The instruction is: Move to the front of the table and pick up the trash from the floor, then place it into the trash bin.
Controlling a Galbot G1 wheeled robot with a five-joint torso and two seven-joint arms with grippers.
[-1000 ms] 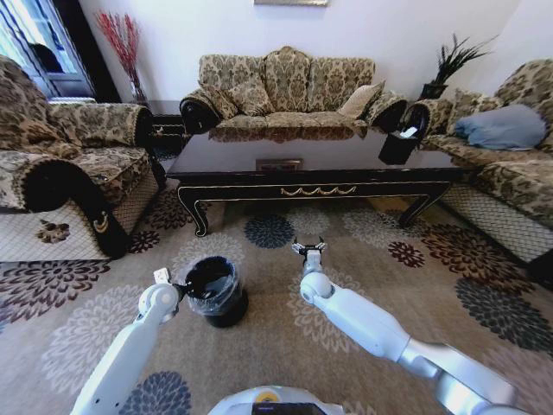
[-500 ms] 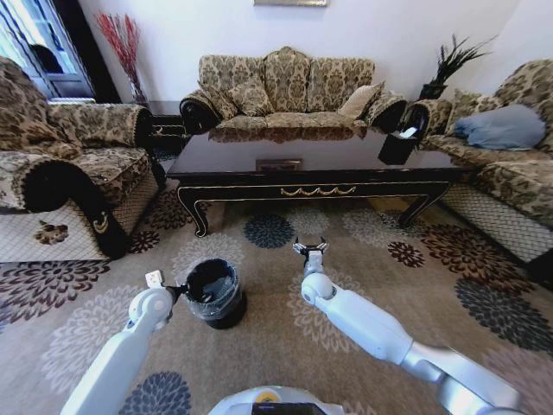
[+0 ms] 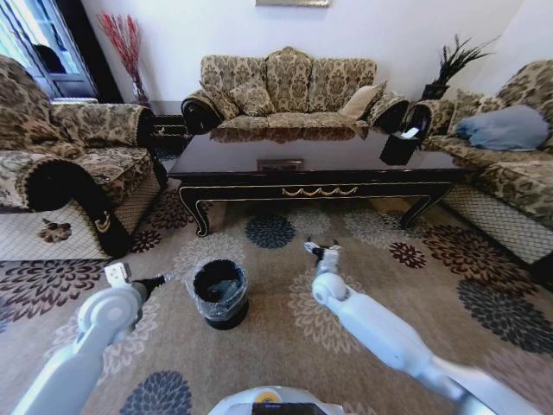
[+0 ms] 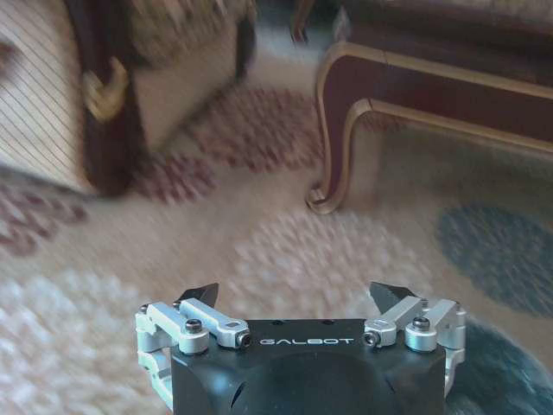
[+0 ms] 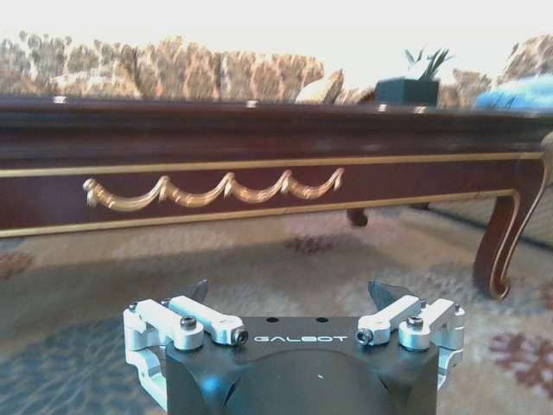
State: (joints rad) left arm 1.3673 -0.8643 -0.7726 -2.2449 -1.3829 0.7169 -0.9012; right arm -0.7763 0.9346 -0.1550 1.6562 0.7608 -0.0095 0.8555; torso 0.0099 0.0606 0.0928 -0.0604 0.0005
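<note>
The black trash bin (image 3: 219, 293) with its clear liner stands on the patterned carpet floor (image 3: 268, 346) in front of the dark table (image 3: 311, 175). My left gripper (image 3: 161, 279) hangs just left of the bin, apart from its rim. In the left wrist view it (image 4: 296, 296) is open and empty over the carpet, facing a curved table leg (image 4: 333, 147). My right gripper (image 3: 319, 251) hovers right of the bin. In the right wrist view it (image 5: 289, 296) is open and empty, facing the table's gold-trimmed apron (image 5: 216, 186). The trash is out of view.
An armchair (image 3: 60, 164) stands at the left, a sofa (image 3: 289, 91) behind the table and another sofa (image 3: 505, 164) at the right. A black tissue box (image 3: 399, 145) sits on the table's right end. Open carpet lies between the bin and the table.
My left arm has swung left, taking its gripper from over the bin's rim to beside the bin. The right gripper has shifted slightly to the right.
</note>
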